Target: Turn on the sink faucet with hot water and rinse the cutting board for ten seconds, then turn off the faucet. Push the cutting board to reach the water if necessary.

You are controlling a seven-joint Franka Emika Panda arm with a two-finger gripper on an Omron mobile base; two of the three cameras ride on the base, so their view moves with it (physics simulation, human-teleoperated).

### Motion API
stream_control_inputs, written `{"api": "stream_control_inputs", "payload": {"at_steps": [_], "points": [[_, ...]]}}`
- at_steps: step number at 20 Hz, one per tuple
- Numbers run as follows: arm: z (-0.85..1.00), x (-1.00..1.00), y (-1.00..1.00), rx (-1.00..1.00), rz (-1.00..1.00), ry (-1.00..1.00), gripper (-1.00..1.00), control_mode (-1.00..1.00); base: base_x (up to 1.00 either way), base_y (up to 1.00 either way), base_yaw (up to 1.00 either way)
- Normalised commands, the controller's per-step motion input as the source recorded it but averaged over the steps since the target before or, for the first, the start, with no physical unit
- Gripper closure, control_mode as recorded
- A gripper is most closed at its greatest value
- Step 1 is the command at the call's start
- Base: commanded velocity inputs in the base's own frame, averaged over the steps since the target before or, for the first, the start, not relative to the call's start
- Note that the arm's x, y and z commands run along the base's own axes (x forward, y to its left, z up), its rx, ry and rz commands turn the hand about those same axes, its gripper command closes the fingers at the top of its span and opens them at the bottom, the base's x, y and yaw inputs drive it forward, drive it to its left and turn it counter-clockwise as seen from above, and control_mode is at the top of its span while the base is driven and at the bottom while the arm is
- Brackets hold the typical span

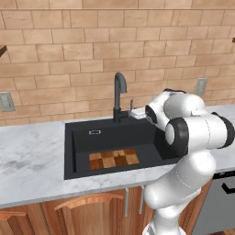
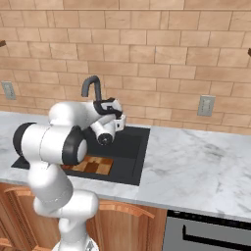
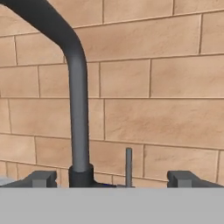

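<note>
Claw [image 3: 113, 178] tips sit at the bottom of the hand view, spread wide, gripping nothing. Thin lever [image 3: 129, 166] of the faucet [image 3: 78, 109] stands upright between them, nearer the middle than either tip, just right of the faucet's stem.

Step in hand, as I read it: get onto that lever and turn the water on hot. No stream visible from the spout yet, so the faucet looks off.

How to do it well:
- Keep the lever centred between the tips before advancing; it's thin, so an off-centre approach could slip past it.
- Watch the left tip, which lines up close to the faucet base. Clipping the stem would stall the move.
- Either pinch the lever or push it with one tip. Can't tell from these views which way means hot.
- Move slowly through the swing so contact isn't lost.

From the base views, the arm reaches over the right part of the sink [image 1: 75, 151] with the hand close to the faucet base, near the back edge of the bench [image 1: 32, 160].

Cutting board [image 1: 114, 159]: flat checkerboard of light and dark brown squares, lying on the sink floor toward the front. Spout curls over the back of the basin, so the board looks forward of where water would fall. Likely needs a push back afterwards. Looks dry.
</note>
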Motion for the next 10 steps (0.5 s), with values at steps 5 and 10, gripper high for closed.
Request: {"api": "stream_control_inputs", "payload": {"at_steps": [5,10], "points": [[-0.03,0.08,0.0,0.0,0.0,-0.03,-1.0,-1.0,0.0,0.0,0.0],[-0.03,0.06,-0.02,0.03,0.0,0.05,-1.0,-1.0,0.0,0.0,0.0]]}}
